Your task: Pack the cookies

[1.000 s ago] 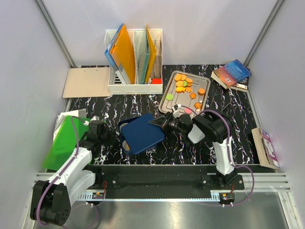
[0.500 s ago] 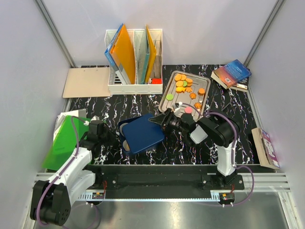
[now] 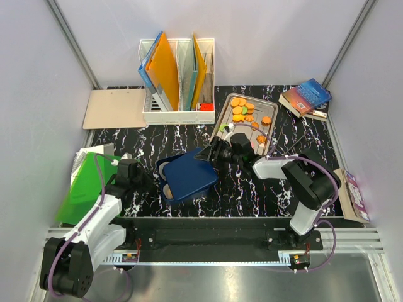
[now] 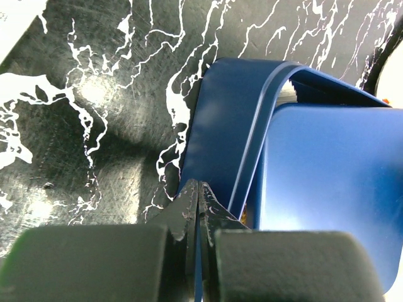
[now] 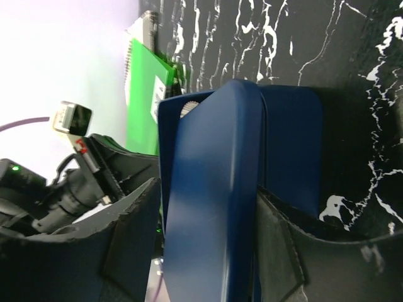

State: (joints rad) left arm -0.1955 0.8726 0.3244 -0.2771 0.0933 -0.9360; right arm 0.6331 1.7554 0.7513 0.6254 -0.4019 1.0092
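Note:
Orange cookies (image 3: 239, 107) and a green one lie on a metal tray (image 3: 220, 119) at the back right. A blue box with a loose lid sits in the middle. At its left end my left gripper (image 3: 148, 181) is shut beside the box's outer wall (image 4: 199, 251). My right gripper (image 3: 211, 155) reaches in from the right, its fingers part open on either face of the raised blue lid (image 5: 211, 207). A sliver of orange cookie (image 4: 244, 214) shows inside the box, beside a white ridged paper cup (image 5: 189, 108). Most of the box's inside is hidden.
A white file organiser (image 3: 178, 75) with orange and blue folders stands at the back, with a tan clipboard (image 3: 113, 108) to its left. Books (image 3: 306, 97) lie at the back right, another book (image 3: 351, 194) at the right edge and a green folder (image 3: 85, 189) at the left.
The right arm's elbow has swung out to the right. Its gripper has slid slightly up and left along the lid. The left arm and the box have stayed put.

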